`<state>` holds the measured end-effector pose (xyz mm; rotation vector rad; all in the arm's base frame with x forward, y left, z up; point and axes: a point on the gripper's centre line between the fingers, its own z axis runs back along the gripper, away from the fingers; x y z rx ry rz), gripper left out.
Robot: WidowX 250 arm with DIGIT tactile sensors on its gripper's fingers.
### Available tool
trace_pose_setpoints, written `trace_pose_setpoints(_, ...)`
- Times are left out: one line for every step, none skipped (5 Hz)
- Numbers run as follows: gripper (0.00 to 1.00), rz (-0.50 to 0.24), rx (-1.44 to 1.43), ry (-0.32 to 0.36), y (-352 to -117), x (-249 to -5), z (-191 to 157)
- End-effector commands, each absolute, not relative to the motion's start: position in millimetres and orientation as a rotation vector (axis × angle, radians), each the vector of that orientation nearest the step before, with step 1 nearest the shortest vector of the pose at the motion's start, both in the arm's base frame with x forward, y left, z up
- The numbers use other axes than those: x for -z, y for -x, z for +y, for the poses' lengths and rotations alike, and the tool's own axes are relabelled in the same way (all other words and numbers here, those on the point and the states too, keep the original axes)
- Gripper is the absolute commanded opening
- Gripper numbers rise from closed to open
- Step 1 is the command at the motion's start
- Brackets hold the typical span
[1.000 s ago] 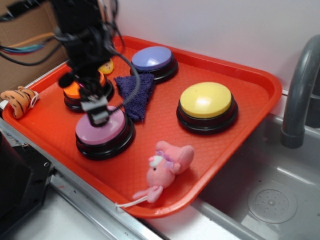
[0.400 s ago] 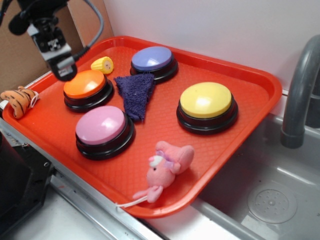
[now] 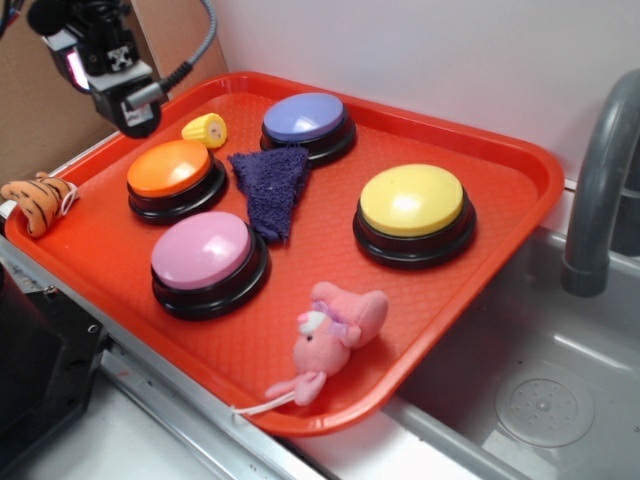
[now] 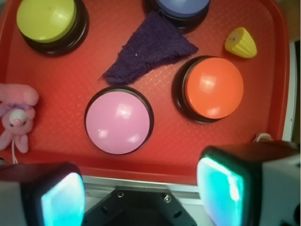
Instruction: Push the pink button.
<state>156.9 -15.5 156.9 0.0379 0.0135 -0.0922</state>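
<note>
**On the red tray: a raised pincer and four look-alike buttons**

Across the red tray [image 3: 520, 170] we see four domed buttons of equal size, ordered here from the largest items down. The pink button [image 3: 203, 252] sits at the tray's near left, just beside the purple cloth [image 3: 272, 188] and near the orange button [image 3: 170, 170]. The yellow button [image 3: 413, 203] stands well apart to the right; the purple-blue button [image 3: 304, 119] lies at the back. The pincer [image 4: 141, 190] hangs high above the tray's near left edge, its two lit pads set wide with nothing between them, touching no button.

We judge these risks, largest first:
- Wrong target: the orange button lies near the pink one, so a descent off to that side could strike it instead.
- Split contact: with the pads this wide, they could straddle the smooth pink dome or slip off its slope, giving no clean press.
- Snagging: a descent off toward the cloth could drag it across the tray.
- Colour confusion: the pink plush toy [image 3: 330, 335] rests near the front rim and shares the target's hue.
- The small yellow corn toy [image 3: 205, 129] near the rear poses little hazard.
</note>
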Motion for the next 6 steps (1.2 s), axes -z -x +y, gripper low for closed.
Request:
trace_pose_setpoints(1.00, -0.014, -0.029, -0.034, -162, -178, -17)
trace_pose_setpoints(1.00, -0.013, -0.085, -0.046, -160, -186, -17)
trace_pose_setpoints(1.00, -0.007, -0.110, -0.071, -161, -193, -17)
trace_pose_setpoints(1.00, -0.018, -0.108, -0.063, -162, -195, -17)
trace_pose_setpoints(1.00, -0.041, -0.108, -0.023, -163, -199, -17)
trace_pose_setpoints(1.00, -0.054, -0.092, -0.020, -163, -204, -19)
